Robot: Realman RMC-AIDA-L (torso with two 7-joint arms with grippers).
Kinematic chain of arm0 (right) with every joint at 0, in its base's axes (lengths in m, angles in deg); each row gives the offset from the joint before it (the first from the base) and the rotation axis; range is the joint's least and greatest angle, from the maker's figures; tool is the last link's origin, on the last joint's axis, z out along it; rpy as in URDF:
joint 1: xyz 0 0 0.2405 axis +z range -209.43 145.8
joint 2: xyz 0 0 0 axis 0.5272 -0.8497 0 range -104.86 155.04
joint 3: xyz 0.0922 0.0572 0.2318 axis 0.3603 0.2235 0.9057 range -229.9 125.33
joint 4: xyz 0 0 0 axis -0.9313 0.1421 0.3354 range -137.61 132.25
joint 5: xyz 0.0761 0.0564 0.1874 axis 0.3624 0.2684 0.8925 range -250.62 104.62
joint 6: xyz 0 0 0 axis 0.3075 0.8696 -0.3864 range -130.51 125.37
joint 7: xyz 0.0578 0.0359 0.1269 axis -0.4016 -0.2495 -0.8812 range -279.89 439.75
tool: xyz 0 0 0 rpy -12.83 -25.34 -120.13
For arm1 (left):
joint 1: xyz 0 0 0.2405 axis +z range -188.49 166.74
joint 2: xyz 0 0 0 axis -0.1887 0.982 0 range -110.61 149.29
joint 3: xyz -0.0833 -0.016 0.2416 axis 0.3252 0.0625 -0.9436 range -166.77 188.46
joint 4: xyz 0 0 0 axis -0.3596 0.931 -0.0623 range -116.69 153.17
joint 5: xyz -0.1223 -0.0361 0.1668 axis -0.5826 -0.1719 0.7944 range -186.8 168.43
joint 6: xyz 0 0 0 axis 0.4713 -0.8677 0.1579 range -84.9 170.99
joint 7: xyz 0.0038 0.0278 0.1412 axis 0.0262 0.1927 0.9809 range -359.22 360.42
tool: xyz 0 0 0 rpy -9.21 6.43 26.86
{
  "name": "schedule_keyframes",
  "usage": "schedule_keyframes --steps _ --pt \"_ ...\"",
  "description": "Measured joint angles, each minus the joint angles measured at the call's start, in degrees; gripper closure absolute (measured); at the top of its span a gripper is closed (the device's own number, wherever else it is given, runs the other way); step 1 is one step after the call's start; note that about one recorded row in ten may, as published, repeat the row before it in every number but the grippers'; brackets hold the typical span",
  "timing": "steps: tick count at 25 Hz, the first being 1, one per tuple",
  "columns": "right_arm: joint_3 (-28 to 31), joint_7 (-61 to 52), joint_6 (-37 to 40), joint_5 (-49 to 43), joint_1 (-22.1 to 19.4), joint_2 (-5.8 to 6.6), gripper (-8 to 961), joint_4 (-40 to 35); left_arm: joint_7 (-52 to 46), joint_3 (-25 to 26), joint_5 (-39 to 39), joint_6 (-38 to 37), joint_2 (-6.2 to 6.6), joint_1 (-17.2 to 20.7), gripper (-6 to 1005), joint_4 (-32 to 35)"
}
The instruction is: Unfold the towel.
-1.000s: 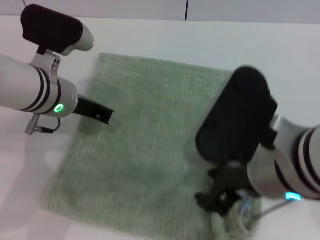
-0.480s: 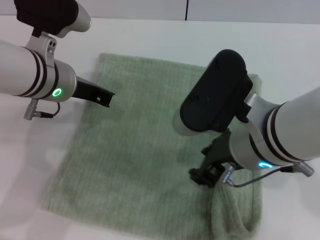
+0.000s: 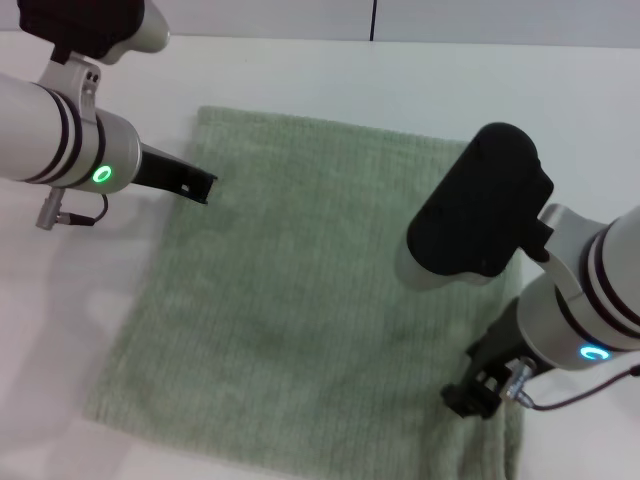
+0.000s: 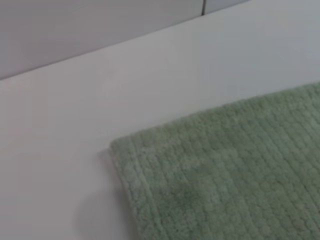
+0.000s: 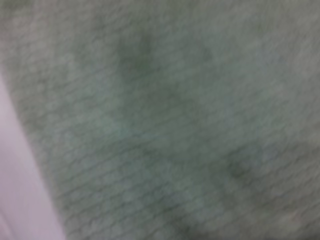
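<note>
Towel (image 3: 290, 290) lies spread flat on the table (image 3: 330, 75), apparently unfolded. Left gripper (image 3: 195, 185) hovers at its far-left edge, right gripper (image 3: 470, 395) over the near-right corner; cannot tell the left claw's state, right claw part open.

White tabletop (image 3: 330, 80); pale grey wall (image 3: 480, 20) behind, dark vertical seam.

Towel (image 3: 300, 290) flatter; right end effector (image 3: 478, 392) nearer.
</note>
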Motion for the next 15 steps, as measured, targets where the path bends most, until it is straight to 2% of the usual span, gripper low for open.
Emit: schedule_keyframes --steps 5,8,9,11,12,13,14,15 --pt "1.77 0.44 -0.75 1.35 -0.69 0.37 475 -0.08 0.13 1.34 0.39 0.07 0.05 -0.41 998 -0.39" --pt "6.12 2.61 0.89 1.35 -2.57 0.15 475 3.0 0.62 1.81 0.46 -0.48 0.07 0.37 998 -2.38" --pt "9.38 4.55 3.14 1.48 -3.98 0.11 475 4.11 1.39 2.38 1.25 -2.24 0.06 1.45 998 -4.27" --pt "11.06 5.77 4.93 1.85 -4.94 0.11 474 4.41 1.94 3.18 3.44 -4.77 -0.05 2.94 998 -6.64" --pt "14.46 8.32 9.0 2.5 -7.21 0.1 474 4.6 1.94 3.18 3.44 -4.77 -0.05 2.94 998 -6.64" --pt "14.46 8.32 9.0 2.5 -7.21 0.1 474 4.6 2.04 3.71 5.11 -6.72 -0.15 4.07 998 -8.51" --pt "17.13 10.74 14.27 2.78 -9.38 0.06 474 4.35 1.83 4.44 7.18 -11.28 -0.2 6.84 998 -12.0" --pt "17.13 10.74 14.27 2.78 -9.38 0.06 476 4.35 1.83 4.44 7.18 -11.28 -0.2 6.84 998 -12.0"
